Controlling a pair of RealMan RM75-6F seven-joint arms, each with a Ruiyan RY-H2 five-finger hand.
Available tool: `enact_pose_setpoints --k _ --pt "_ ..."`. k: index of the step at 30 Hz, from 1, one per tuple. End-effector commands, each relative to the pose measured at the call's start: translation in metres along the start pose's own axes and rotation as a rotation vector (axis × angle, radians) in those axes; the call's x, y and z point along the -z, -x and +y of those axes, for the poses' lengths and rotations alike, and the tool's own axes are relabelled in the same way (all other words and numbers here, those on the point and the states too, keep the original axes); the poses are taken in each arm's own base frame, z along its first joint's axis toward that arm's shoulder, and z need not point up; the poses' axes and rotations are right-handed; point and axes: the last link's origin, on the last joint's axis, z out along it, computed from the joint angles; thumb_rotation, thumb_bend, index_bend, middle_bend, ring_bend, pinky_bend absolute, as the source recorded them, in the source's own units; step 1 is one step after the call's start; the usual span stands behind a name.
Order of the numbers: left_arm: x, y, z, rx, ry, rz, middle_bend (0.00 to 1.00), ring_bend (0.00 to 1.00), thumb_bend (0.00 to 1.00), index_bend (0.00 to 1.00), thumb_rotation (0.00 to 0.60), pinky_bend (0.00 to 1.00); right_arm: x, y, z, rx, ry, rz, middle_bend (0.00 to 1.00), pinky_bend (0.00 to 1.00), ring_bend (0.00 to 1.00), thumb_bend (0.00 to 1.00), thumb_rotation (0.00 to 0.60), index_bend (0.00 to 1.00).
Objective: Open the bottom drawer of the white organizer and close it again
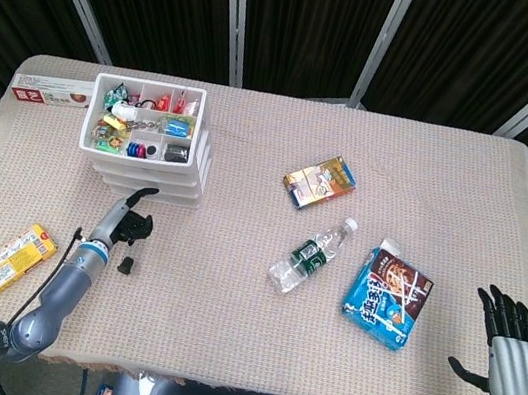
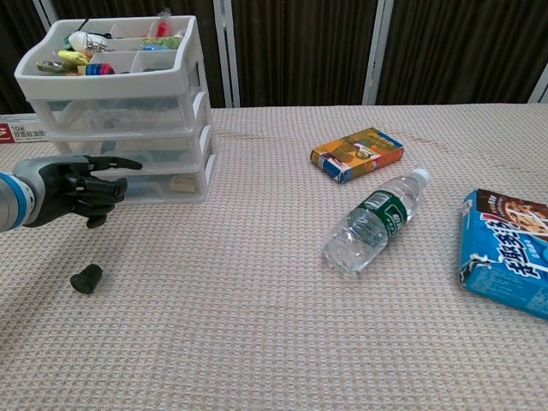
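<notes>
The white organizer [image 1: 180,155] [image 2: 120,111] stands at the table's back left, its top tray full of small items. Its bottom drawer [image 2: 167,184] sits flush with the drawers above. My left hand [image 1: 125,225] [image 2: 73,188] hovers just in front of that drawer, one finger pointing at the drawer front and the others curled in, holding nothing. I cannot tell if the fingertip touches the drawer. My right hand [image 1: 513,346] hovers over the table's front right corner with its fingers spread and empty.
A small black piece [image 1: 128,263] [image 2: 86,278] lies just below my left hand. A yellow snack pack [image 1: 16,257] is at front left. A water bottle [image 1: 310,254] [image 2: 372,223], a blue carton [image 1: 388,294] and an orange box [image 1: 319,181] lie mid-right.
</notes>
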Motion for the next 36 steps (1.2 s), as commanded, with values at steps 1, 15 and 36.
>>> enact_pose_setpoints --k 1,15,36 --pt "-0.001 0.000 -0.002 0.002 -0.001 0.008 0.95 0.86 0.68 0.13 0.600 0.78 0.000 0.000 0.000 0.001 0.000 0.001 0.00 0.00 0.00 0.01 0.600 0.05" --pt "-0.013 0.008 0.009 0.063 0.005 -0.010 0.95 0.86 0.68 0.14 0.600 0.78 0.000 0.000 0.000 0.002 -0.001 -0.002 0.00 0.00 0.00 0.01 0.600 0.05" --pt "-0.022 0.010 0.011 0.088 0.003 -0.014 0.95 0.86 0.68 0.18 0.600 0.78 0.000 0.001 -0.001 0.004 -0.001 -0.005 0.00 0.00 0.00 0.01 0.600 0.05"
